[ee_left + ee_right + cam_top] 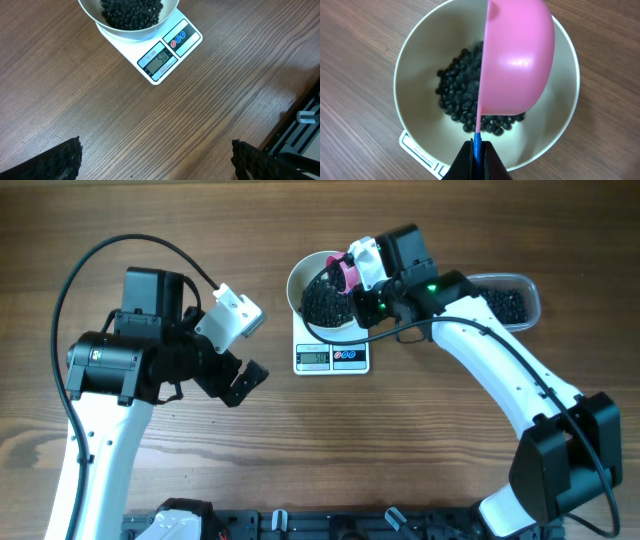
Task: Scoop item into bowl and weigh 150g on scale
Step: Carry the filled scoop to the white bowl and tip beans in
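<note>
The white bowl point(305, 276) point(95, 12) point(420, 70) stands on the white scale point(331, 357) point(170, 52) point(417, 150), and a heap of small black beads, the item point(323, 302) point(131, 12) point(460, 97), lies inside it. My right gripper point(362, 298) point(477, 150) is shut on the blue handle of a pink scoop point(347, 273) point(517, 60). The scoop is turned on its side over the bowl. My left gripper point(243, 383) point(157, 160) is open over bare wood to the left of the scale, with nothing between its fingers.
A clear plastic tub point(528, 288) with more black beads point(508, 304) sits at the back right, behind my right arm. The scale's display point(158, 59) is lit. A black rail point(330, 525) runs along the table's front edge.
</note>
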{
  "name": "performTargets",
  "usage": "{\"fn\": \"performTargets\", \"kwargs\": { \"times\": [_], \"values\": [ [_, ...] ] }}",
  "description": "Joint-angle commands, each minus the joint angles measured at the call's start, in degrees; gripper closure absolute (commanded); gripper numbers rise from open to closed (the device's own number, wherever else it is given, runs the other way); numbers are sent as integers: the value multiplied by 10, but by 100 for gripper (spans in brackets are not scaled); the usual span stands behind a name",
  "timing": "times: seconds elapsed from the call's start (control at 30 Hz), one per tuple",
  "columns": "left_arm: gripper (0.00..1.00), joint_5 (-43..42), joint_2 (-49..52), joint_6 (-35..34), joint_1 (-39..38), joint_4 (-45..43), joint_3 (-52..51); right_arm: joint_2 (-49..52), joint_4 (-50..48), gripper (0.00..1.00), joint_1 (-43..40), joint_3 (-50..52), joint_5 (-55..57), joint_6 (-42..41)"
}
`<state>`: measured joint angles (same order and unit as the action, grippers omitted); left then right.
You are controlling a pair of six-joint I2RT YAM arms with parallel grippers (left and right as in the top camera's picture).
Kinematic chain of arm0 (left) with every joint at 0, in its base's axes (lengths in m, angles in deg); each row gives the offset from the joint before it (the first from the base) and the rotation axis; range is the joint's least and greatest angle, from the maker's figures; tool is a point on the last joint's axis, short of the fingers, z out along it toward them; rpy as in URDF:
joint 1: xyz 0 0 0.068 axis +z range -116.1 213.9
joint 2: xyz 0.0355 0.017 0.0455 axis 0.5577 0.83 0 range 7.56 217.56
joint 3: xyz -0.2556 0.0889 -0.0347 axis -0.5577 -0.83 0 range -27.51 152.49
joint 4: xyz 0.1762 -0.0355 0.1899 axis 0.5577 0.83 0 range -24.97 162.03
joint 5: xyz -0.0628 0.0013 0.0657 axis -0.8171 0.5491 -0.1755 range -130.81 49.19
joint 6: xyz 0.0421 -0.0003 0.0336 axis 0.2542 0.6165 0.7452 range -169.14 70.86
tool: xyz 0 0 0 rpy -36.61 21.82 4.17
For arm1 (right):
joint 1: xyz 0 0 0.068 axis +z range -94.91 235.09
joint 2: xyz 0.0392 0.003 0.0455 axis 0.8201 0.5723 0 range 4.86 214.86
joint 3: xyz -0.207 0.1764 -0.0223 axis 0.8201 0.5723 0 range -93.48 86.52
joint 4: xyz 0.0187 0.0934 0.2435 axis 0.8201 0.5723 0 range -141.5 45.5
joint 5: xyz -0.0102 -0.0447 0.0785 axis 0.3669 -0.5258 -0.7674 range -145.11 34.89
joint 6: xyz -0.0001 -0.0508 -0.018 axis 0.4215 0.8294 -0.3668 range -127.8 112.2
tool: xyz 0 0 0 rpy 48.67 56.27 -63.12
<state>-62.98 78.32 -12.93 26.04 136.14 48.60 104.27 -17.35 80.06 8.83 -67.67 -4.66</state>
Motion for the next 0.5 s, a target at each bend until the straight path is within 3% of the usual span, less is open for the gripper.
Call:
{"fn": "performTargets", "kwargs": {
  "times": [0.0,0.47],
  "values": [
    [0,0,-5,11,3,0,-2,-10,-1,95,4,-7,62,14],
    [0,0,-5,10,3,0,-2,-11,21,95,37,-29,151,105]
  ]
}}
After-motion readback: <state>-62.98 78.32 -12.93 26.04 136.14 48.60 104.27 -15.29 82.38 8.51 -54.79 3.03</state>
